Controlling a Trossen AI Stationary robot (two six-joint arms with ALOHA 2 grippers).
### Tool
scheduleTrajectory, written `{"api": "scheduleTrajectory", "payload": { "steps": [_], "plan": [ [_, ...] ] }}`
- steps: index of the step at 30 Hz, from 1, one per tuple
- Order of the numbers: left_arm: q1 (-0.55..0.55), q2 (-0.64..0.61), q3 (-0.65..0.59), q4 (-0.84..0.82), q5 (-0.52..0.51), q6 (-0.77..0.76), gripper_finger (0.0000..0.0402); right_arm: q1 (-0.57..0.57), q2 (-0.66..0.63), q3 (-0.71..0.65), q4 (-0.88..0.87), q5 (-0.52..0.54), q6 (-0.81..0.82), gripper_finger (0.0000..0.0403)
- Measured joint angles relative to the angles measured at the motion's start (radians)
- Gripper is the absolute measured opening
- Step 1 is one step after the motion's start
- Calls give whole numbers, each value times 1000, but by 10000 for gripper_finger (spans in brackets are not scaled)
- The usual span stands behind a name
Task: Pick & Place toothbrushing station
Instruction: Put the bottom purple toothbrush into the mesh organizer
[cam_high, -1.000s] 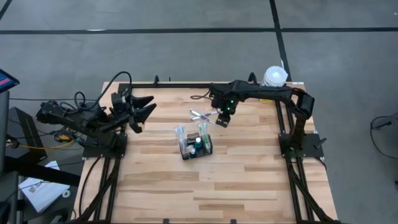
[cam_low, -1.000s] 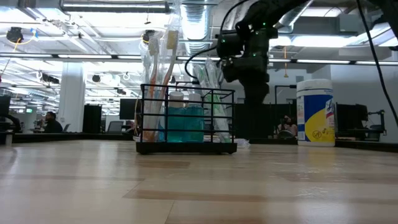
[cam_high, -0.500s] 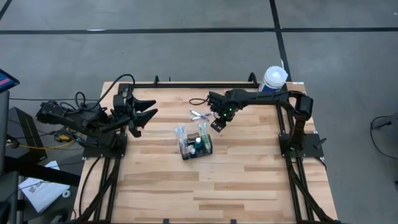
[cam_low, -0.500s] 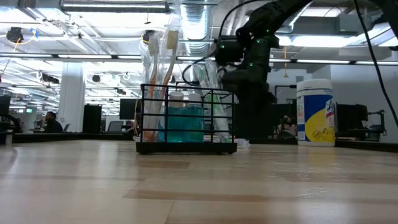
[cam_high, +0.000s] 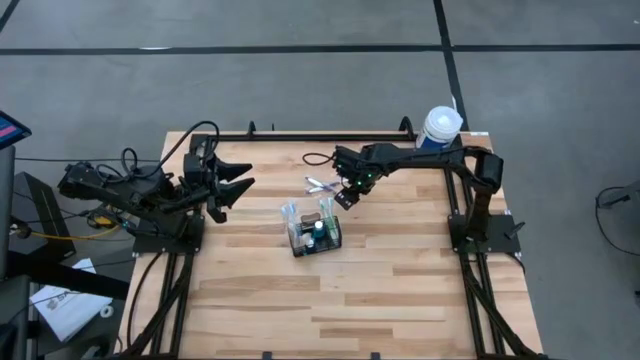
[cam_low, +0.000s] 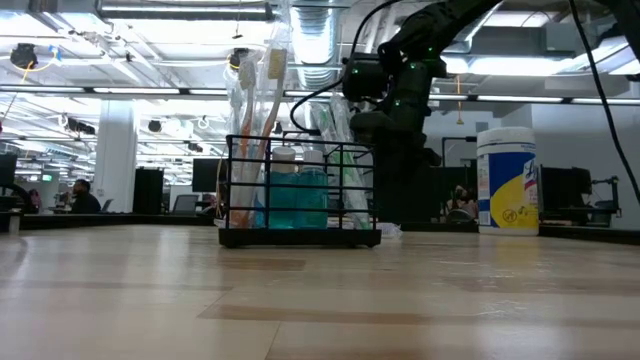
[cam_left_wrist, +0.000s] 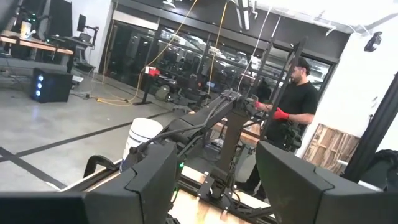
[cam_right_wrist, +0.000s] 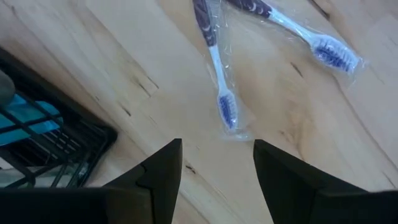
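The toothbrushing station (cam_high: 315, 236) is a small black wire basket standing on its base at the table's middle. It holds upright wrapped toothbrushes (cam_low: 258, 110) and a teal bottle (cam_low: 297, 197). Two wrapped blue toothbrushes (cam_high: 319, 185) lie flat on the wood just beyond it; they also show in the right wrist view (cam_right_wrist: 216, 68). My right gripper (cam_high: 346, 197) is open and empty, hovering low between these toothbrushes and the basket's far right corner (cam_right_wrist: 56, 146). My left gripper (cam_high: 236, 179) is open and empty at the far left, held above the table.
A white-and-yellow wipes tub (cam_high: 441, 126) stands at the table's far right corner and shows in the low view (cam_low: 507, 181). Bare wood (cam_high: 330, 300) lies in front of the basket. A person (cam_left_wrist: 298, 99) stands in the room behind.
My right gripper has come down and shifted a little toward the table's left, nearer the lying toothbrushes and the basket. Its arm has dropped lower, uncovering the wipes tub in the high view. The basket and the toothbrushes have stayed where they were.
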Motion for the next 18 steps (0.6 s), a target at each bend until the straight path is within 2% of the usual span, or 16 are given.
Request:
{"api": "scheduleTrajectory", "payload": {
  "steps": [8,11,18],
  "plan": [
    [0,0,0,-1,0,0,214,50,1,-1,44,-9,-13,188],
    [0,0,0,-2,0,0,214,50,15,-31,94,-9,2,188],
    [0,0,0,-3,0,0,214,41,16,-70,91,-8,6,188]
  ]
}}
